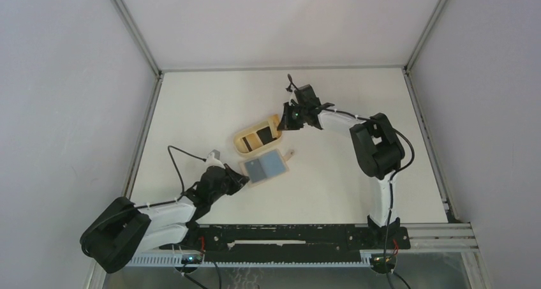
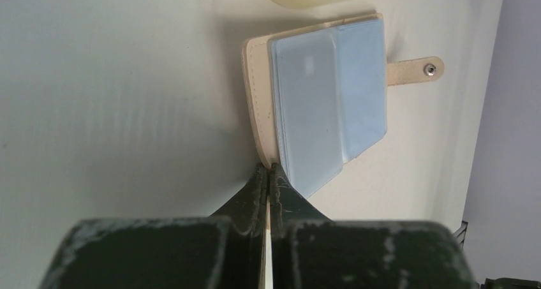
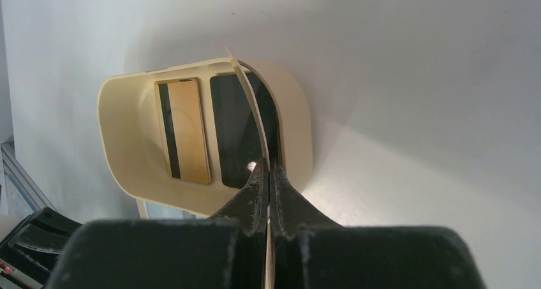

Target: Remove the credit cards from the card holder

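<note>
Left claw [image 2: 268,169]: The two fingers are pressed together. The near corner of the card holder [image 2: 332,104] looks to be pinched between the tips.

Card holder: It is laid open and flat on the table [image 2: 115,97], right in front of the left claw's tips and touching them. Its tab [image 2: 415,70] with the snap is stuck out on the far side, to the right of this claw.

Clear pockets [image 2: 306,110]: They are fanned out just past the left claw's tips. No card is seen in the top ones. The ones under them are hidden.

Right claw [image 3: 268,164]: The fingers are shut tight on a thin card [image 3: 245,91], which is seen from its edge and looks pale.

Thin card: It is held up and out ahead of the right claw's tips, over the tray [image 3: 127,110]. It is not yet let go.

Tray: It is found under and ahead of the right claw.

Tan card [image 3: 185,129]: It is laid flat in the tray, ahead of the right claw and off to its left. A dark stripe is seen on it.

Black card [image 3: 233,129]: It is laid flat in the tray, just ahead of the right claw's tips, under the held card.

Done: Two cards are already out and put in the tray. A third is out of the holder too.

Left to do: The held card likely needs to be dropped in the tray. The hidden pockets may need to be checked.
</note>
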Available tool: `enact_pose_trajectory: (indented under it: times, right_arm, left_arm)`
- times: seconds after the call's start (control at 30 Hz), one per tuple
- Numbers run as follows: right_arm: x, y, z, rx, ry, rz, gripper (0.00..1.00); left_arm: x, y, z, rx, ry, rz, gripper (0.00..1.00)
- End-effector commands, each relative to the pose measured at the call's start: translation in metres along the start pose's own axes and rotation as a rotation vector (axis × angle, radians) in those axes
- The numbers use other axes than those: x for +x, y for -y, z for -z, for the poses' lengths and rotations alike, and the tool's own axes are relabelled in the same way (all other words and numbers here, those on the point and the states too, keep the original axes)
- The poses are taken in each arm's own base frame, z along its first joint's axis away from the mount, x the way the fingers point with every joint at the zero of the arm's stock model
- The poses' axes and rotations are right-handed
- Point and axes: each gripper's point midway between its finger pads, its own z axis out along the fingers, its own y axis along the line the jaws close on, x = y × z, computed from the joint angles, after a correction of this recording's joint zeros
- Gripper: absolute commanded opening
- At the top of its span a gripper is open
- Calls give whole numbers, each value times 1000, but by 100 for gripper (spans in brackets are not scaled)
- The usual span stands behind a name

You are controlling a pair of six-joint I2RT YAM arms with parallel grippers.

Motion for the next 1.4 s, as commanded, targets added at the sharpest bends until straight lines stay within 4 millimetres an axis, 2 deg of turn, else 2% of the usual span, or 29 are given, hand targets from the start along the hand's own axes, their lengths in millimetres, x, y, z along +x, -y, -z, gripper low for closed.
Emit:
enact_pose_trajectory:
  times: [0.0, 0.27, 0.63, 0.83, 0.9, 1.0, 1.17, 1.27, 1.37]
  right_arm:
    - [19, 39, 20, 123, -19, -52, 0]
    - [29, 65, 52, 158, 19, -127, 0]
    - [46, 73, 78, 204, 42, -170, 0]
    - [48, 81, 97, 251, 102, -196, 0]
    - [42, 78, 102, 243, 128, -183, 0]
    - [23, 61, 110, 182, 196, -130, 0]
    - [-5, 17, 123, 31, 275, -26, 0]
    - [-8, -8, 119, -41, 258, 16, 0]
    - [0, -20, 102, -93, 205, 9, 0]
  left_arm:
    - [15, -27, 0, -112, -84, -98, 0]
    - [8, -12, -7, -103, -92, -145, 0]
    - [-18, 16, -23, -93, -111, -244, 0]
    - [-28, 22, -29, -93, -101, -249, 0]
    - [-27, 27, -30, -80, -114, -250, 0]
    - [-28, 31, -32, -70, -121, -248, 0]
    - [-28, 35, -32, -59, -121, -244, 0]
    - [-26, 34, -30, -54, -127, -238, 0]
    - [-22, 31, -29, -51, -138, -232, 0]
